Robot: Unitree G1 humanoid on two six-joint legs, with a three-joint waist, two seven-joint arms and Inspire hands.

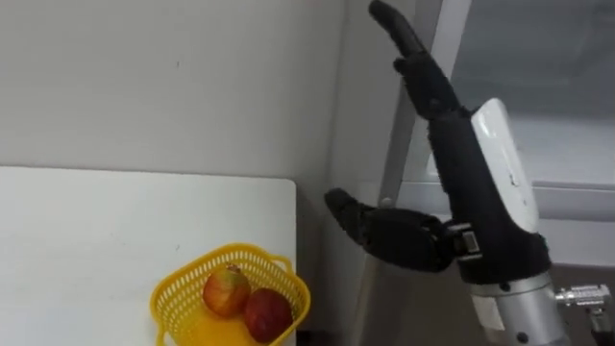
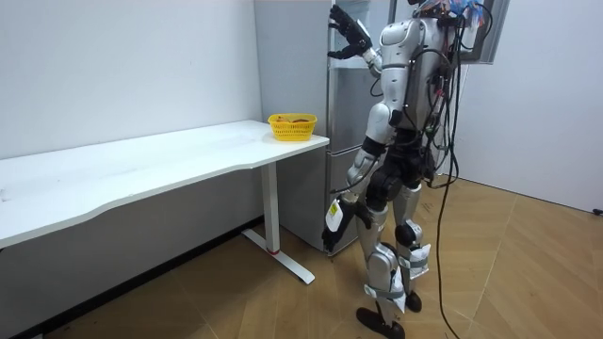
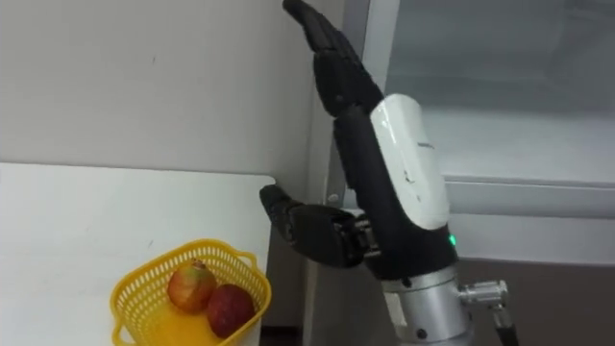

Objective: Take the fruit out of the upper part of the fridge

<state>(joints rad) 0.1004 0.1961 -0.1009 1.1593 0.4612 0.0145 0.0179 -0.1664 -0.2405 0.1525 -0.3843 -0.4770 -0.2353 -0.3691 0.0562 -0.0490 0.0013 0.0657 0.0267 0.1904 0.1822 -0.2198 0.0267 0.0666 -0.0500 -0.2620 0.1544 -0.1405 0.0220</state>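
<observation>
Right of the fingers (image 1: 413,58) and behind them: tall grey fridge (image 2: 292,66), robot upright close before it, at the desk's end. Open upper compartment lies right of the fingers, its door swung out behind the robot; a horizontal seam crosses the fridge front below them. Left of the fingers: plain pale wall (image 1: 144,77). Below and left of them: white desk (image 1: 96,240), its corner just short of the fridge side.

Right hand (image 1: 471,173) held high, arm coming in from lower right. Fingers straight, pointing up, tips at the compartment's left edge; whether they touch it cannot be told. Thumb (image 1: 370,226) spread out leftward, well below the fingertips. Hand open, holding nothing. Left hand (image 2: 336,215) hangs low by the thigh, far beneath the raised fingers.

Yellow mesh basket (image 1: 178,293) on the desk corner, below-left of the thumb. Two reddish fruits (image 1: 226,291) lie in it, side by side.
</observation>
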